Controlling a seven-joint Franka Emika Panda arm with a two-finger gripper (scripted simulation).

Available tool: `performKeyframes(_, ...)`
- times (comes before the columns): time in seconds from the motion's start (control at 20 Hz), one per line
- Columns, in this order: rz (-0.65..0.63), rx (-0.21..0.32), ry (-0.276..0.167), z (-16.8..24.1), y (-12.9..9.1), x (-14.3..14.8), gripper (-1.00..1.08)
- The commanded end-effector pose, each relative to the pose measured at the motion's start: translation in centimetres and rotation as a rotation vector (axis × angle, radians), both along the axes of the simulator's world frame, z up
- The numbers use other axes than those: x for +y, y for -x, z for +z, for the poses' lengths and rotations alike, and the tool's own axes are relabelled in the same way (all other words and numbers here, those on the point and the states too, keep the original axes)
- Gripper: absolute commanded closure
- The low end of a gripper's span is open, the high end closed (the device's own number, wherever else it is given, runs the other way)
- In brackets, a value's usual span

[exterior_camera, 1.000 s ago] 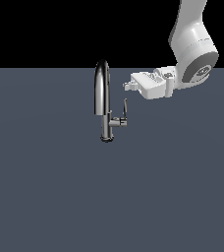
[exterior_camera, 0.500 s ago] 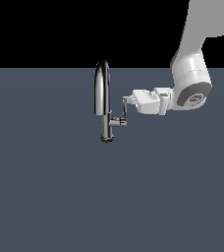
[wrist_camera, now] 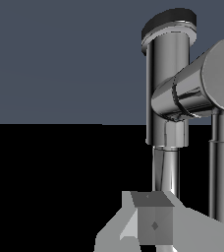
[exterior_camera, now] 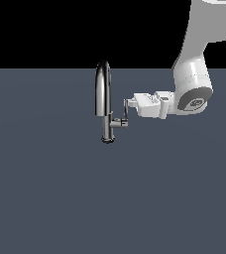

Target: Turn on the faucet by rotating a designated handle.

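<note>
This place is not a real room; I work inside a simulated scene. The flat surface [exterior_camera: 50, 198] below me is one even slate-blue colour, with no texture, no edges and no corners that I can see. Behind it the background [exterior_camera: 45, 30] is pure black, without walls or furniture. The faucet [exterior_camera: 104, 104] stands alone on this surface, smooth and shiny like a computer render. My white arm [exterior_camera: 192, 84] also looks rendered.

1 faucet [exterior_camera: 103, 104], 1 handle [exterior_camera: 125, 113], 1 end effector [exterior_camera: 128, 104].
</note>
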State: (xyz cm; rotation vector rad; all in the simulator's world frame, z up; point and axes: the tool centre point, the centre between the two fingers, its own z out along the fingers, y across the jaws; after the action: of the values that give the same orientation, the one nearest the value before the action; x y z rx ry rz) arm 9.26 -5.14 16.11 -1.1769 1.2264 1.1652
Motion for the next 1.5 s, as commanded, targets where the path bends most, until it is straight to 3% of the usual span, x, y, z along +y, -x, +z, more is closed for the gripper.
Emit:
performKeyframes(0.0,0.000,0.000,0.000,0.1,0.5,0.0,1.08)
performKeyframes(1.1,0.000,-0.001,0.000,0.7,5.9,0.4,1.08)
performKeyframes(1.15,-0.014,-0.003,0.007,0.6,5.4,-0.3,1.08)
performKeyframes(1.45,-0.009,-0.003,0.004,-0.9,7.6,0.1,1.08)
